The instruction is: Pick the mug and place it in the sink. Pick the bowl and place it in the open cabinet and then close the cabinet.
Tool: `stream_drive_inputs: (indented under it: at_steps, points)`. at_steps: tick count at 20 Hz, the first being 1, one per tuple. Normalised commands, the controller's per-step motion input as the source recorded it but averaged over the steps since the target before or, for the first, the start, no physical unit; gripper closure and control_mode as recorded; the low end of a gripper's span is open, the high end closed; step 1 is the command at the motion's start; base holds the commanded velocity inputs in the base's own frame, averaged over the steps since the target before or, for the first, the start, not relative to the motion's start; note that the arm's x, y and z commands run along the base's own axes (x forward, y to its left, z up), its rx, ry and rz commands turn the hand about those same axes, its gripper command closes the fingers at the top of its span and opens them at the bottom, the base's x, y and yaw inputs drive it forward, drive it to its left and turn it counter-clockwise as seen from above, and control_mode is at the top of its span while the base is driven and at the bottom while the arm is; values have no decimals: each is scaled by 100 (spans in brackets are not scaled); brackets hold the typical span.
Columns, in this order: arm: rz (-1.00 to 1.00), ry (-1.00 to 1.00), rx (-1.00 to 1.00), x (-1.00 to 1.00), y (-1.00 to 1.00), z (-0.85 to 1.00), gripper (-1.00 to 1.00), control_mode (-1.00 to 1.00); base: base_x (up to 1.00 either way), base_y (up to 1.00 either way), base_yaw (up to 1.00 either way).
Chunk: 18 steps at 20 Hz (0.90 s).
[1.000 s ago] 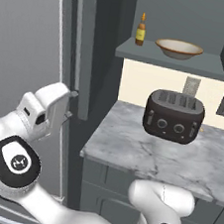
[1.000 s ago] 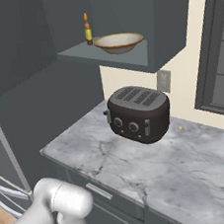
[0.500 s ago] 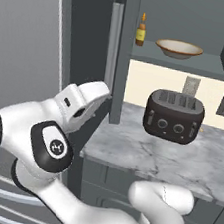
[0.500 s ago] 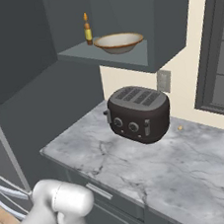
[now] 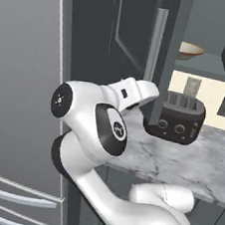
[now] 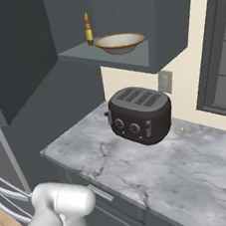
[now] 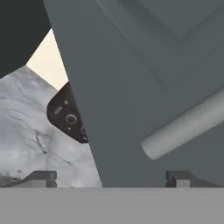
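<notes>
Bowl [image 6: 119,43]: it already sat on the cabinet [image 6: 128,58] shelf.
Door [image 7: 144,78]: not yet closed.
My gripper [image 7: 111,178]: fingers apart, empty, facing the door.

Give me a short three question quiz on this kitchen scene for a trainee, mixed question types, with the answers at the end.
1. True or false: the shallow tan bowl sits on the dark grey wall cabinet's shelf.
2. What stands beside the bowl? A) small yellow bottle B) red kettle C) glass jar
3. Is the claw open or shut at the cabinet door's long bar handle?

Key: 1 true; 2 A; 3 open, gripping nothing.
</notes>
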Motion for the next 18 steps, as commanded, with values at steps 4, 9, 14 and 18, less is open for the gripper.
stream_drive_inputs:
  at_steps: [4,9,14,18]
  points:
    - [0,0,23,1,-80,3,-100,-100,0,0,0]
    - [1,0,20,15,-75,0,-100,-100,0,0,0]
    - [3,0,12,43,-61,0,-100,-100,0,0,0]
    - [8,0,5,67,-54,0,-100,-100,0,0,0]
